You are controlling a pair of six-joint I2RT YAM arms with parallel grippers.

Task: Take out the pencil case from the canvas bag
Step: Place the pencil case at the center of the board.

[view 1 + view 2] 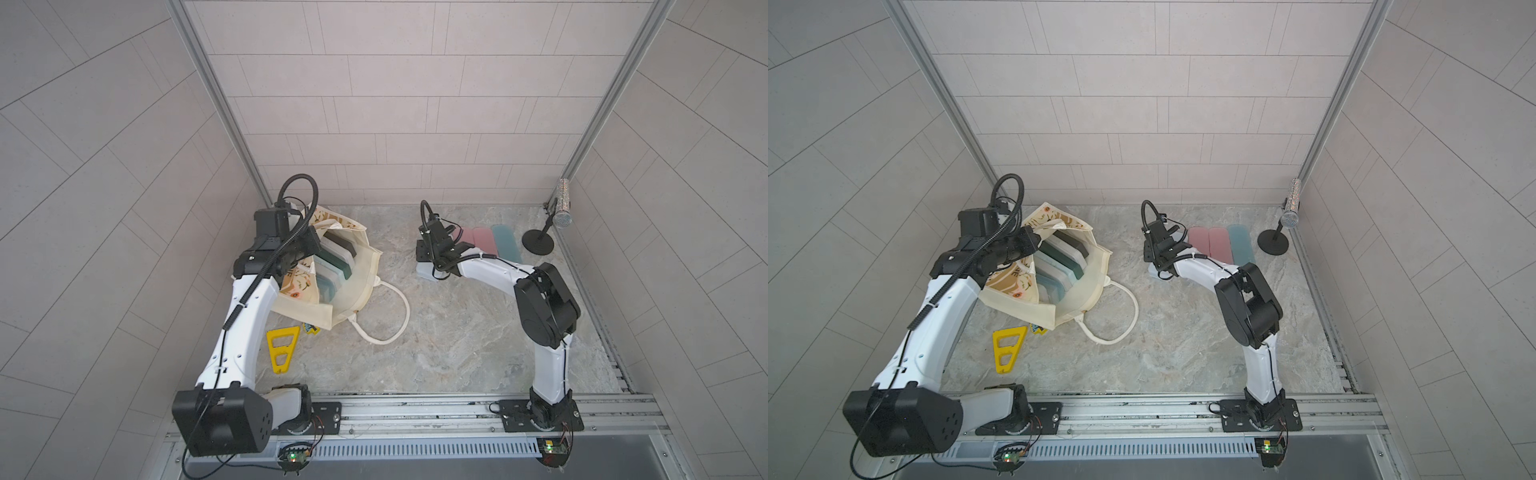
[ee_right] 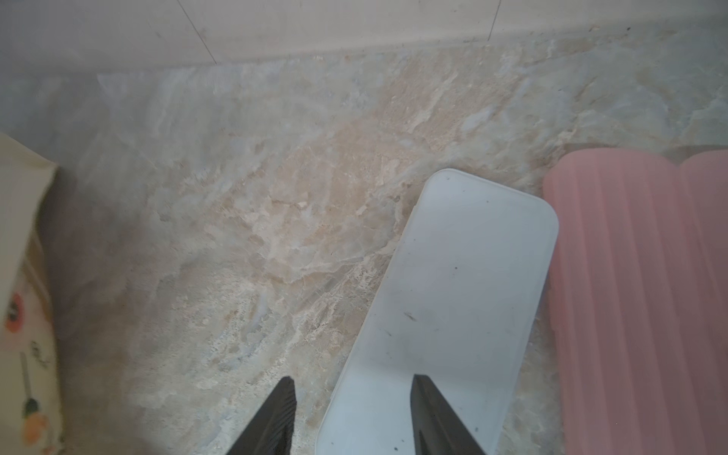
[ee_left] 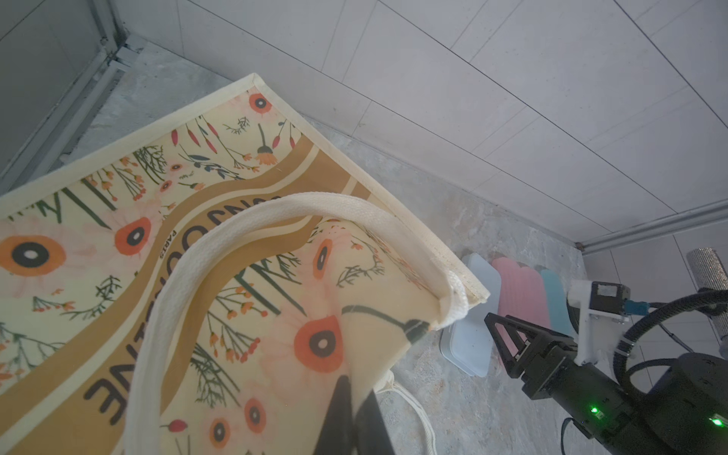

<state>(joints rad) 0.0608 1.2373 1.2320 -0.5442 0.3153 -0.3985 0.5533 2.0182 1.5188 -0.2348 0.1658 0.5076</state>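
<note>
Fingers (image 3: 340,409) of left gripper (image 3: 356,388) pinch, apparently, bag (image 3: 118,236) wall at frame bottom; right gripper (image 2: 353,378) fingers (image 2: 433,413) spread over white case (image 2: 453,275), lower right of frame.

Robot test cell in a lab — aluminium rail (image 1: 415,409), tile-print wall panels (image 1: 395,104), marble-look tabletop (image 1: 457,340)

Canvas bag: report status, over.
Left gripper shut on canvas bag wall. Right gripper open over white pencil case, out on table. More cases standing in bag. Mouth unobstructed.
</note>
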